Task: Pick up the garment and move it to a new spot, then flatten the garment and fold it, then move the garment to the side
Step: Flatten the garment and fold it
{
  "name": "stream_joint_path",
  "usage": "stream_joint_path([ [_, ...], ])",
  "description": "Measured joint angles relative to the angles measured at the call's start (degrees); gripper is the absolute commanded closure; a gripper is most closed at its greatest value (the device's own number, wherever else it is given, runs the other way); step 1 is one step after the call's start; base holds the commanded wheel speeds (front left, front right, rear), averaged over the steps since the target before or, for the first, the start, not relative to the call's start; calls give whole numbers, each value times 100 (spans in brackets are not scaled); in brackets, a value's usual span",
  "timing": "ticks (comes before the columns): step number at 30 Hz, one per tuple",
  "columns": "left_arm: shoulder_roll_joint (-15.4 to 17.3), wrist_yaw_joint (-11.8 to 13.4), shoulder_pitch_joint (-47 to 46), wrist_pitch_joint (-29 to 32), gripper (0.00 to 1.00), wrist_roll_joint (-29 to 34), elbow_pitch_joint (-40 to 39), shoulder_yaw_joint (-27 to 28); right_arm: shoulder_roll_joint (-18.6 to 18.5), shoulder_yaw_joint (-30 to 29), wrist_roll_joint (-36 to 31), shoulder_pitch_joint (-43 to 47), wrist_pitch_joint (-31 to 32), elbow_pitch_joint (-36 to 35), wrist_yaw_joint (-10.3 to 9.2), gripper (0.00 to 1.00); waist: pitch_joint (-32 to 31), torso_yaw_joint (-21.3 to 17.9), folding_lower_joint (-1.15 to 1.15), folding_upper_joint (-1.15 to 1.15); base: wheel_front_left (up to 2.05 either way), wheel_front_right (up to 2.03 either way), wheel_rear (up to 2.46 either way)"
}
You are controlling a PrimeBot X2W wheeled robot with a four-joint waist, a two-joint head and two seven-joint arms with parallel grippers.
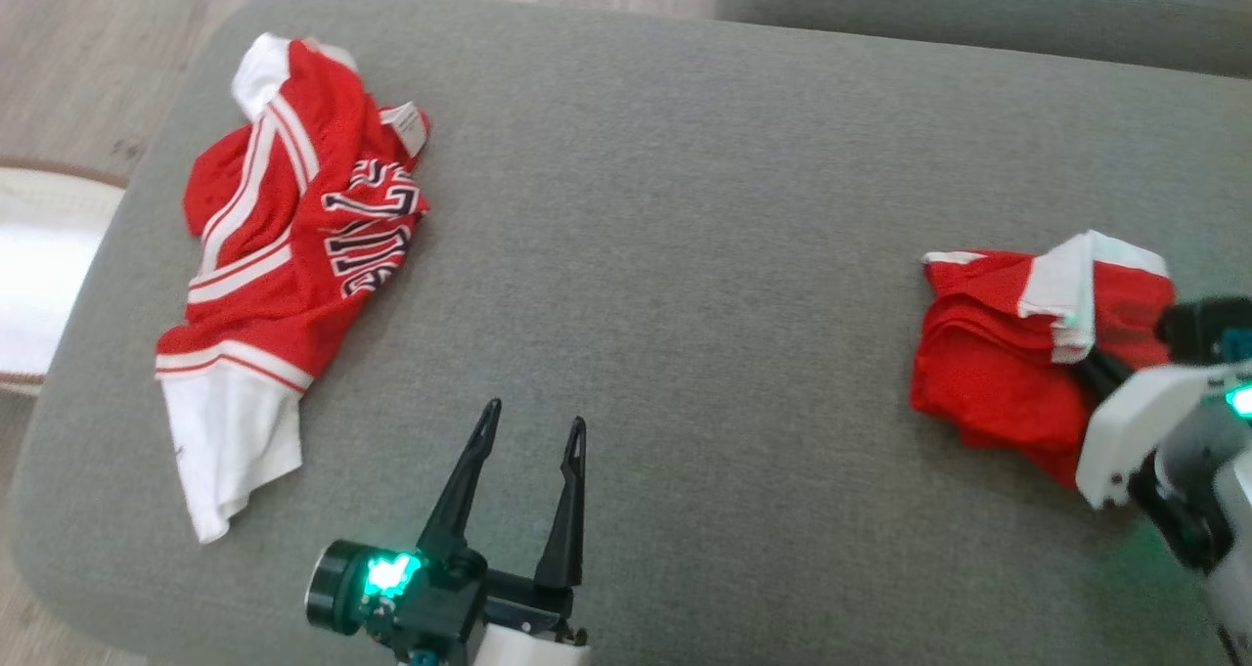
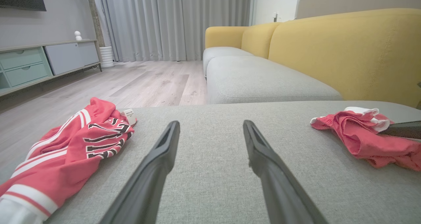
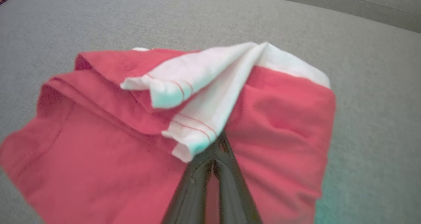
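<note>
the folded red garment (image 1: 978, 373), seemingly soft and light, is pinched at its white hem (image 3: 210, 95) by the closed right gripper (image 3: 217, 136); the left gripper (image 1: 533, 421) is wide open, empty.

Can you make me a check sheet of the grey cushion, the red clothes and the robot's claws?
Surface: grey cushion, flat, bare in the middle.
Job's things: folded red garment with white trim, at the robot's right.
Clutter: crumpled red shorts with lettering, at its left.
Claws: left claw open above the cushion, holding nothing; right claw shut on that garment's white hem.
Cables: nothing seen.
Surroundings: yellow sofa, grey curtains, wooden floor, low cabinet.
</note>
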Motion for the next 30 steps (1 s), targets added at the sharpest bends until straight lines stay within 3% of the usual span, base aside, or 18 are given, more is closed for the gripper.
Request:
stream_joint_path([
  [7, -7, 5, -42, 0, 0, -18, 13, -55, 33, 290, -4, -720, -477, 313, 0, 100, 29, 174, 0, 0, 0, 0, 0],
  [14, -10, 69, -102, 0, 0, -67, 30, -54, 246, 464, -69, -1324, -1563, 580, 0, 100, -159, 159, 0, 0, 0, 0, 0],
  [15, -10, 97, -86, 0, 0, -67, 38, -47, 286, 476, -65, -1301, -1673, 612, 0, 81, -206, 131, 0, 0, 0, 0, 0],
  [16, -10, 109, -67, 0, 0, -67, 54, -34, 314, 487, -51, -1257, -1760, 619, 0, 81, -254, 98, 0, 0, 0, 0, 0],
  [17, -10, 115, -41, 0, 0, -67, 62, -20, 336, 492, -23, -1180, -1838, 595, 0, 68, -299, 51, 0, 0, 0, 0, 0],
  [19, -11, 159, 44, 0, 0, -67, 71, 29, 376, 480, -10, -967, -2038, 510, 0, 0, -383, -74, -1, 0, 0, 0, 0],
  [30, 14, 278, 663, 1, 0, -125, 203, 376, 1073, -489, -552, 832, -2724, -546, 0, 0, -1024, -1018, -1, 0, 0, 0, 0],
])
